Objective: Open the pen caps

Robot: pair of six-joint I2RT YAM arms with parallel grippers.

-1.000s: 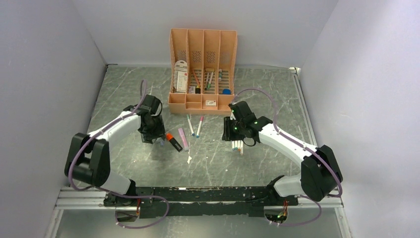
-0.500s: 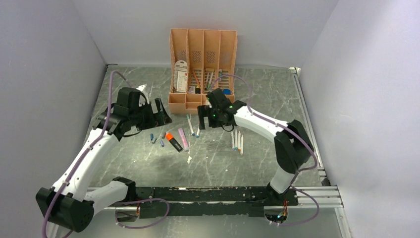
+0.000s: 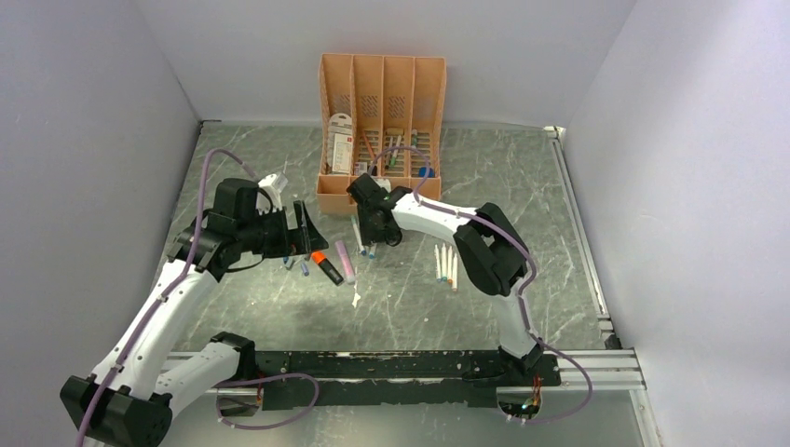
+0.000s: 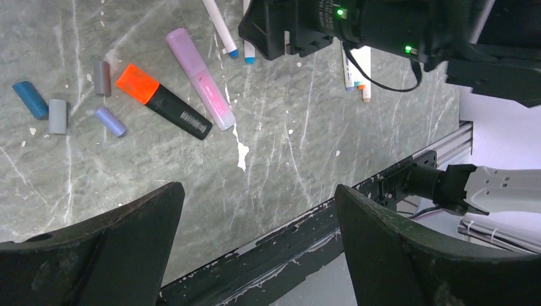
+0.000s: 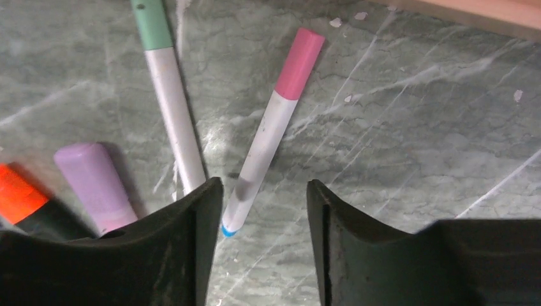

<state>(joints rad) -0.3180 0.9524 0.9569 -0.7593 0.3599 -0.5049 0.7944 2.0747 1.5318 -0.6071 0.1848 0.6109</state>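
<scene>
Two slim white markers lie in front of the organizer, one with a pink cap [image 5: 300, 62] and one with a green cap [image 5: 152, 24]. My right gripper [image 5: 265, 210] is open and low over the pink-capped marker [image 3: 375, 238], whose blue-tipped end lies between the fingers, close to the left one. A black highlighter with an orange cap [image 4: 137, 83] and a lilac highlighter [image 4: 200, 80] lie side by side. My left gripper [image 3: 306, 228] is open and empty, raised left of them. Several loose caps, blue [image 4: 30, 99], grey and lilac, lie on the table.
Several uncapped white markers [image 3: 445, 265] lie in a row right of the right gripper. The peach desk organizer [image 3: 382, 135] stands at the back with pens and small items. Grey walls close in both sides, and a black rail [image 3: 373, 368] runs along the near edge.
My right gripper has swung left from the row of uncapped markers to the pink-capped marker. My left gripper has lifted off the loose caps and moved a little to the right and toward the back.
</scene>
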